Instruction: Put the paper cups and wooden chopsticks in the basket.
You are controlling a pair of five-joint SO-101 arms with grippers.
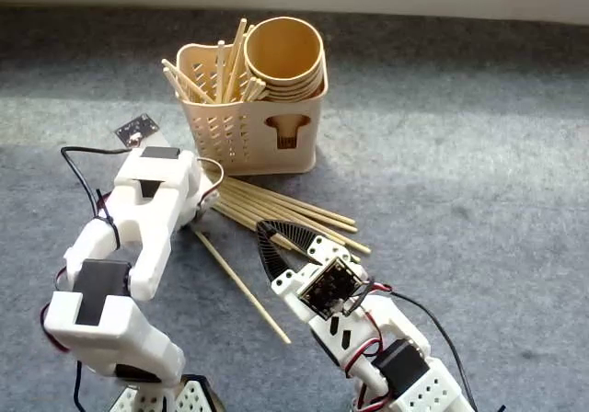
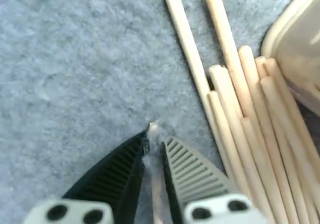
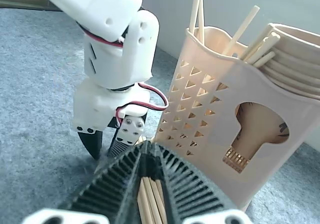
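While left gripper (image 2: 154,134) pinches a chopstick and right gripper (image 3: 150,151) is shut and empty, the basket (image 3: 215,129) stands close ahead.

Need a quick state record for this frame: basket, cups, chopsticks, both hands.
basket: upright on carpet
paper cups: stacked inside basket, several chopsticks beside them
loose chopsticks: pile on carpet in front of basket
left hand: shut on single chopstick, low at carpet beside pile
right hand: shut and empty, facing basket
remaining: loose chopsticks not yet in basket
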